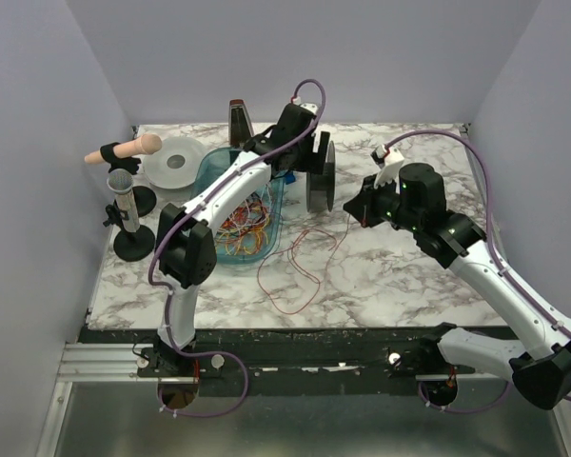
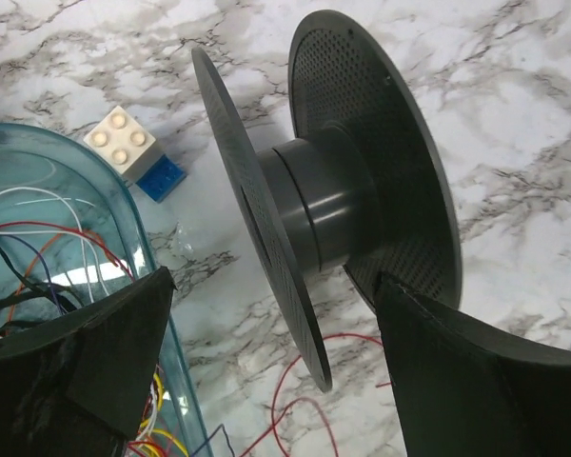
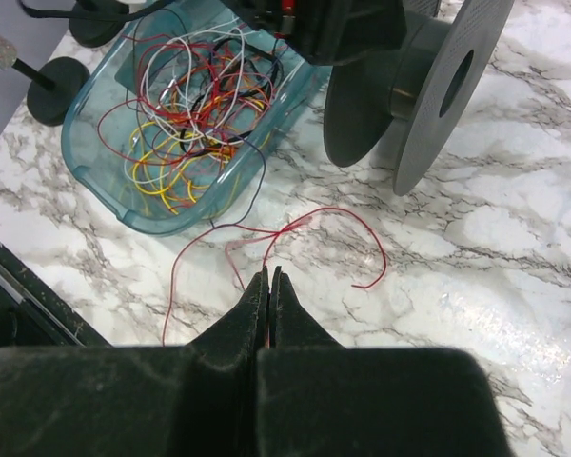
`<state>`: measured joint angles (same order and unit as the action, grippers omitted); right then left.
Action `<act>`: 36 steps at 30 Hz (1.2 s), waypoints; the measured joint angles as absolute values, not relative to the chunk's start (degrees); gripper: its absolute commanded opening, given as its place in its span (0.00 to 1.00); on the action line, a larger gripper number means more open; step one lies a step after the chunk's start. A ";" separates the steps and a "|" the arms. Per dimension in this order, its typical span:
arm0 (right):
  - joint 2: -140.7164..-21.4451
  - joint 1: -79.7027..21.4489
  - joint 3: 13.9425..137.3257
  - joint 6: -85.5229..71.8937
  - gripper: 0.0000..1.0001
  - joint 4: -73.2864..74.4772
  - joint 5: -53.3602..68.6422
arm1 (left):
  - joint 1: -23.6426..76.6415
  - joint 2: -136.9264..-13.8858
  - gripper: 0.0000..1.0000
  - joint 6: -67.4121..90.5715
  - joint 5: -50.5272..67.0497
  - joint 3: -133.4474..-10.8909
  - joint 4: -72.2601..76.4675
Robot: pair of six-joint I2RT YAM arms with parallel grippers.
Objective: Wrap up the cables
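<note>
Your right tool (image 3: 268, 276) is pinched tight on the red cable (image 3: 303, 221), which loops across the middle of the surface (image 3: 476, 286). Your left tool (image 2: 274, 281) gapes wide astride the black spool (image 2: 324, 214). More cables (image 3: 186, 124) fill the teal bin (image 3: 109, 195) toward the left edge.

Upright black spool (image 2: 333, 219) beside teal bin (image 3: 95, 181), toy brick (image 2: 122, 141) nearby.

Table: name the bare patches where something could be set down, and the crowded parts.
Bare: near-left corner of the table, in front of the teal bin; near strip between red cable and right arm. Crowded: left stands, bin, black spool.
</note>
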<state>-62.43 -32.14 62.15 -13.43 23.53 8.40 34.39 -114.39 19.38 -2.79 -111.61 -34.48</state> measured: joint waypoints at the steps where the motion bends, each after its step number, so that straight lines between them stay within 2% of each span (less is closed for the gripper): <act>1: -62.43 -32.14 62.15 -13.37 0.01 23.66 8.40 | 34.41 -115.72 0.86 19.11 -3.29 -112.14 -34.57; 5: -62.43 -32.14 62.15 -12.91 0.01 24.34 8.43 | 34.35 -118.87 0.53 18.44 -4.38 -114.41 -34.26; 8: -62.43 -32.14 62.17 -12.49 0.01 24.88 8.43 | 34.24 -119.17 0.24 18.33 -4.16 -114.89 -33.65; 12: -62.52 -32.14 62.22 -12.49 0.01 25.36 8.47 | 34.13 -119.15 0.00 18.85 -2.76 -114.69 -32.95; 18: -64.71 -32.14 63.77 -17.10 0.01 22.90 11.64 | 33.82 -116.27 0.00 19.86 1.67 -109.97 -32.16; 26: -71.81 -32.14 65.32 -31.38 0.01 7.64 14.87 | 35.66 -110.67 0.00 17.78 3.68 -103.46 -32.99; 34: -71.05 -32.14 61.01 -39.94 0.01 -1.98 8.27 | 38.85 -107.72 0.00 12.10 3.79 -100.53 -34.15; 36: -70.39 -32.12 59.24 -40.97 0.01 -3.25 6.31 | 38.72 -107.02 0.06 11.79 4.08 -99.42 -33.67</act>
